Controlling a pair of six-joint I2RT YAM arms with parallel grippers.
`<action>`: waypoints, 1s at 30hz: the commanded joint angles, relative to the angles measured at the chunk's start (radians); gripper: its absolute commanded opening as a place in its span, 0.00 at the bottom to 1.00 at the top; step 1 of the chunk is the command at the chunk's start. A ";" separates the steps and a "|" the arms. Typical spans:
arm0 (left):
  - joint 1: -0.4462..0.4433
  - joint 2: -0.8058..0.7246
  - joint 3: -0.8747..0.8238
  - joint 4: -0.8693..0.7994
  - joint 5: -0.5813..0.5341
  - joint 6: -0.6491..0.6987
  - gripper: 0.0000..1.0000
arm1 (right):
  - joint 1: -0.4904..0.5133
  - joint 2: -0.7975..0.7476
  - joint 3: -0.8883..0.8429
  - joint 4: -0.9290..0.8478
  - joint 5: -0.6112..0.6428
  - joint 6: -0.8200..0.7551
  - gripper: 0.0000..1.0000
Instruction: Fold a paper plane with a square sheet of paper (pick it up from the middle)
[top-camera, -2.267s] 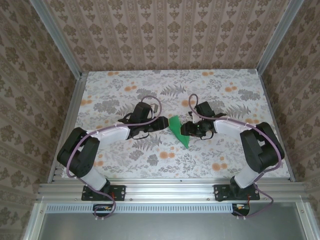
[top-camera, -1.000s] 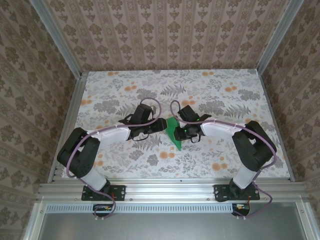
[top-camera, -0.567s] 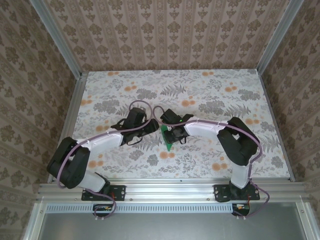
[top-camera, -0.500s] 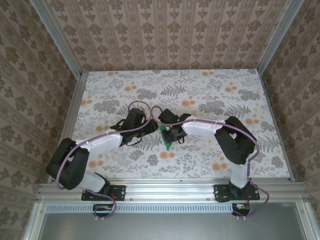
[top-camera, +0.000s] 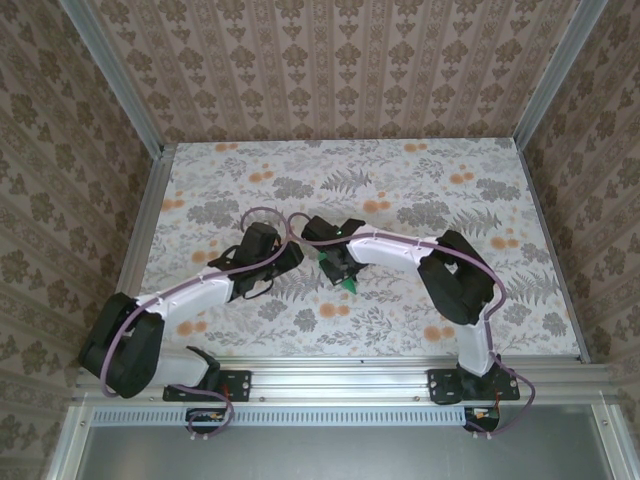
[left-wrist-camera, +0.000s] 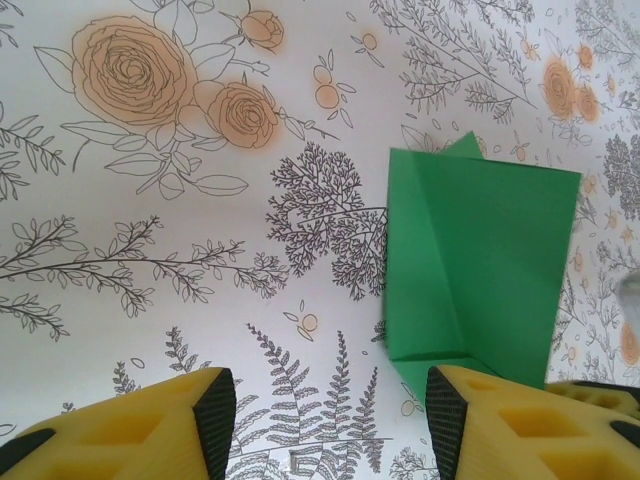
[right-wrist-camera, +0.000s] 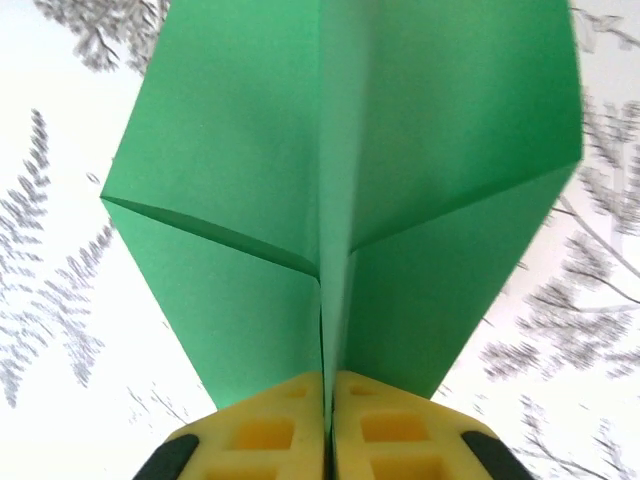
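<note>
**Nearly complete: bright green folded paper dart (right-wrist-camera: 330, 150) clamped along its centre crease**

By appearance, the nose folds and the centre crease are made. The paper shows a pointed, kite-like outline, with two diagonal flaps meeting at the spine. In my judgement, what is left is to set the wings and let go; the wrist views do not settle whether the wings are finished. The dart sits near the middle of the floral-patterned tabletop (top-camera: 400, 180), on or just above its surface; which, I cannot tell.

The right gripper (right-wrist-camera: 327, 385) has its jaws pressed together on the crease, holding the dart. Its arm bends across from its base towards the table's centre. The left gripper (left-wrist-camera: 325, 420) stands partly open and empty, just beside the dart and apart from it. Its arm is stretched low over the table.
</note>
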 joint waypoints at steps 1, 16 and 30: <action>0.008 -0.019 -0.010 -0.018 -0.006 -0.017 0.56 | -0.001 -0.062 0.027 -0.112 0.062 -0.033 0.06; 0.008 -0.011 -0.006 -0.040 0.015 -0.017 0.56 | 0.000 0.062 -0.011 -0.032 -0.002 0.046 0.25; 0.006 0.027 0.026 -0.052 0.026 -0.012 0.56 | 0.017 0.086 -0.105 0.054 0.058 0.125 0.12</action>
